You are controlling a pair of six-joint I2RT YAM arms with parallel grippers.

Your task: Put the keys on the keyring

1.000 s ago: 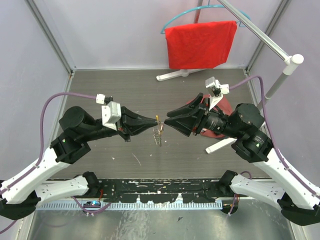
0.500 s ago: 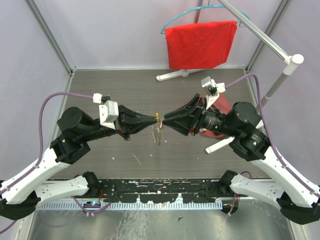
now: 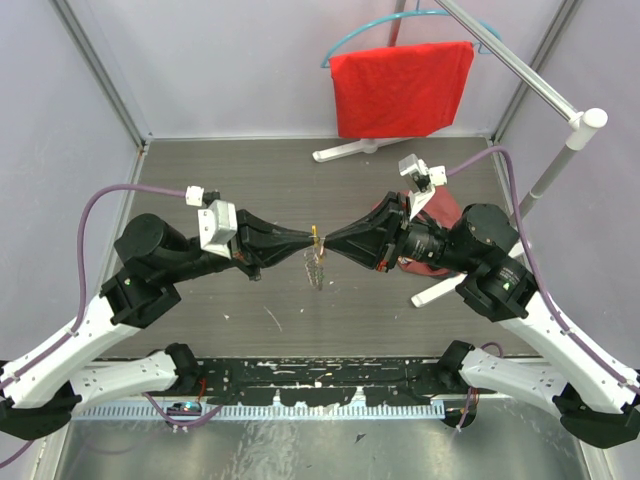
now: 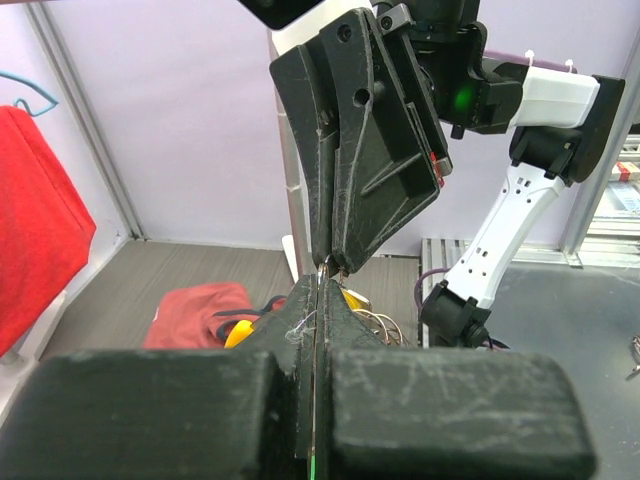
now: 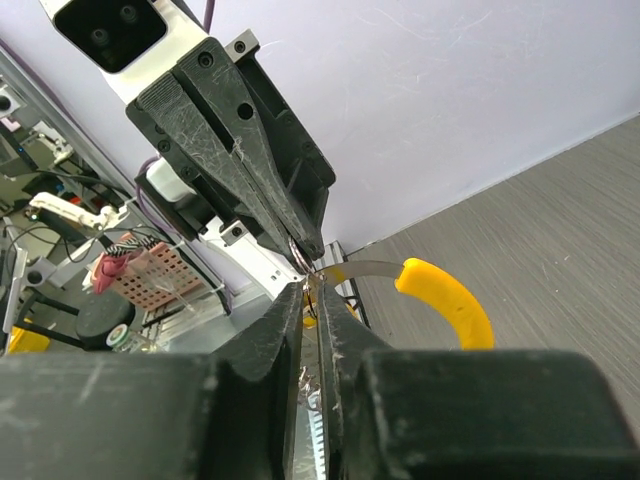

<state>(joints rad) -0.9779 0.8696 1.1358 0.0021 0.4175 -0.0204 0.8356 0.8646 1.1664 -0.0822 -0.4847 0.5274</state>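
Observation:
My left gripper (image 3: 309, 243) and right gripper (image 3: 328, 243) meet tip to tip above the table's middle. The keyring (image 3: 317, 268) hangs just below the tips as a small grey bunch, with a gold-orange part (image 3: 315, 236) at the top. In the left wrist view my left gripper (image 4: 318, 285) is shut on a thin metal piece at its tips. In the right wrist view my right gripper (image 5: 318, 290) is pinched on a small wire ring of the keyring. The keyring's yellow curved section (image 5: 445, 300) sticks out to the right.
A red cloth (image 3: 400, 85) hangs on a teal hanger from a white stand (image 3: 560, 105) at the back. A red pouch (image 3: 445, 212) lies under my right arm, beside a white stand foot (image 3: 440, 290). Metal frame posts stand at both sides.
My right gripper has moved left to the left gripper's tip and closed there. My left gripper has kept the hanging bunch nearly still.

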